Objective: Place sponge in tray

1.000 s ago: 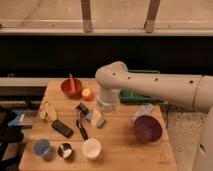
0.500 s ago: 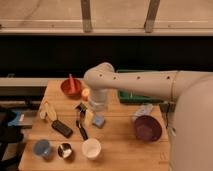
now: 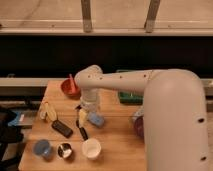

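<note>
The sponge [image 3: 96,119] lies flat on the wooden table [image 3: 116,152], just on the camera side of the gripper [image 3: 89,106] and slightly to its right. The gripper hangs low by it, and I cannot tell whether it is apart or together. The sponge looks light, soft and squashy, unlikely to slip or break, so a pinch across its narrow width should hold. The tray [image 3: 129,96] sits beyond the gripper to the right, largely hidden by the arm. A red bowl [image 3: 70,88] and a black device [image 3: 62,128] crowd the left, under a dark wall.
</note>
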`<act>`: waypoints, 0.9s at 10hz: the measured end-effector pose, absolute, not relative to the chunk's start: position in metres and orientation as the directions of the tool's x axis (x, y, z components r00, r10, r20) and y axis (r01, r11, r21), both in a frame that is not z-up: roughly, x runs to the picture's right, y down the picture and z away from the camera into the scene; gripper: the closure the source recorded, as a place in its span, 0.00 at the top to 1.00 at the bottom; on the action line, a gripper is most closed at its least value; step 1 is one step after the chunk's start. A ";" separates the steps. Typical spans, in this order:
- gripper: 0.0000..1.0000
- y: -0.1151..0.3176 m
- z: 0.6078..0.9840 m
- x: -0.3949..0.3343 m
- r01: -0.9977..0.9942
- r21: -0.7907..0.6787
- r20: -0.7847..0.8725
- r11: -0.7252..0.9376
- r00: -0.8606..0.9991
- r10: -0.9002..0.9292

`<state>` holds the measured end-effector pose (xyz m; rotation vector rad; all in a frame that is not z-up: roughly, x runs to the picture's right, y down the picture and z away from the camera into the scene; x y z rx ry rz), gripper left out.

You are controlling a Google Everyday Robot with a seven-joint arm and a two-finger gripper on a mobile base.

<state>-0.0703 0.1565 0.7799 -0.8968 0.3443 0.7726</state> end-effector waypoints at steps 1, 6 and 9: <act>0.78 0.160 0.786 -0.071 -0.730 -0.567 -0.579 0.382 0.683 0.446; 0.78 0.160 0.804 -0.069 -0.761 -0.499 -0.636 0.415 0.647 0.421; 0.78 0.154 0.814 -0.057 -0.783 -0.444 -0.667 0.436 0.614 0.422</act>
